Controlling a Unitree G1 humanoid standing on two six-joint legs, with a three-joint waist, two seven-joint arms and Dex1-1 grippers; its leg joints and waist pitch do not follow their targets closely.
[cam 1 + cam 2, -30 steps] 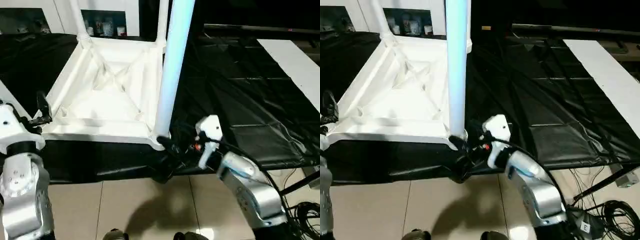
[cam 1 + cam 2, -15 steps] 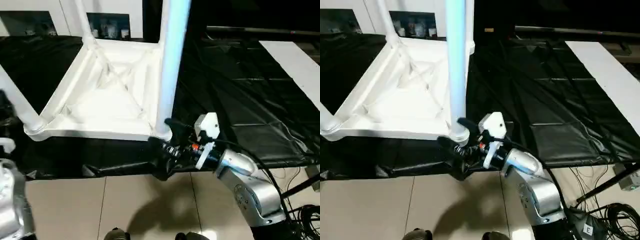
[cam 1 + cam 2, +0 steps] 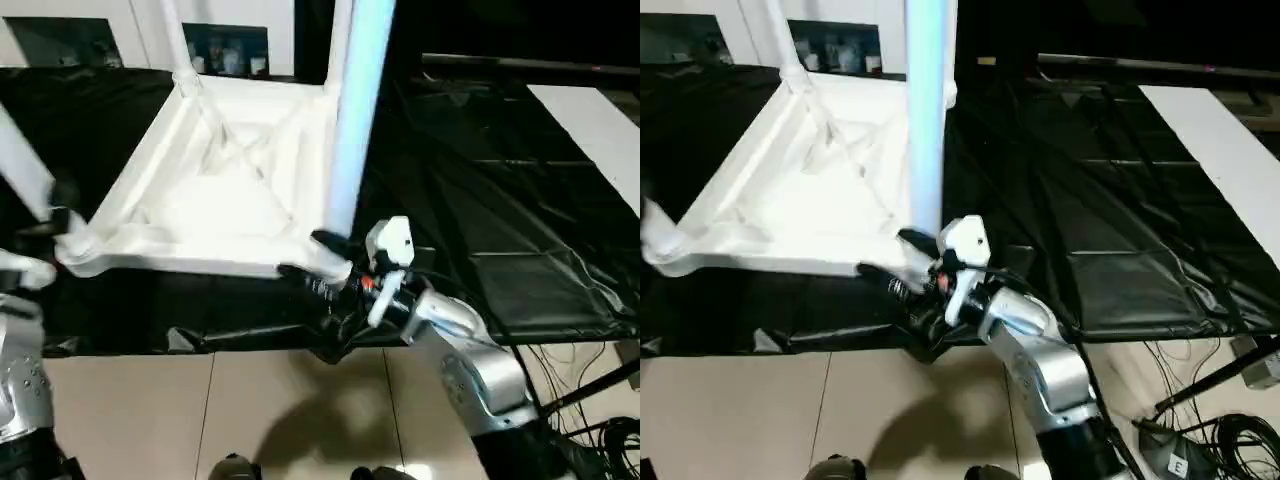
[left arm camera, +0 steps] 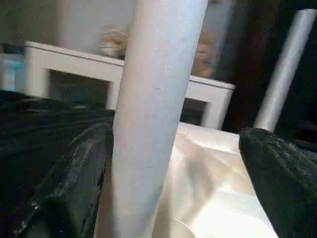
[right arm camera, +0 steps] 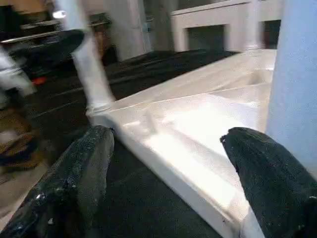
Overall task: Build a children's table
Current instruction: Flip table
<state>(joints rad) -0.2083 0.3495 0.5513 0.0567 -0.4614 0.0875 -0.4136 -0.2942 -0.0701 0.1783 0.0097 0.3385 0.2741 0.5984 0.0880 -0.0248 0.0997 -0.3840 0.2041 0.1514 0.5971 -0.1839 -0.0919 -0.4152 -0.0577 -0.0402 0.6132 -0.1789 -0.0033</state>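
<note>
The children's table lies upside down on a black-covered surface, its ribbed white top (image 3: 215,200) facing up. Legs stand upright in the corner sockets: the near-right leg (image 3: 355,120), the near-left leg (image 3: 25,165) and two far legs (image 3: 180,45). My right gripper (image 3: 315,258) is open at the near-right corner, its fingers (image 5: 79,173) spread either side of the top's near edge (image 5: 188,163). My left gripper (image 4: 173,163) is open around the near-left leg (image 4: 153,109), which stands between its two fingers (image 4: 74,183).
A white glass-door cabinet (image 3: 230,50) stands behind the table. A white board (image 3: 590,130) lies on the black cover at the right. The cover's front edge hangs over the tiled floor (image 3: 260,410), and cables (image 3: 1200,440) lie on the floor at the right.
My right gripper has moved left and up from below the near-right corner to its edge. My left forearm has moved slightly in the foreground. The head camera has also shifted.
</note>
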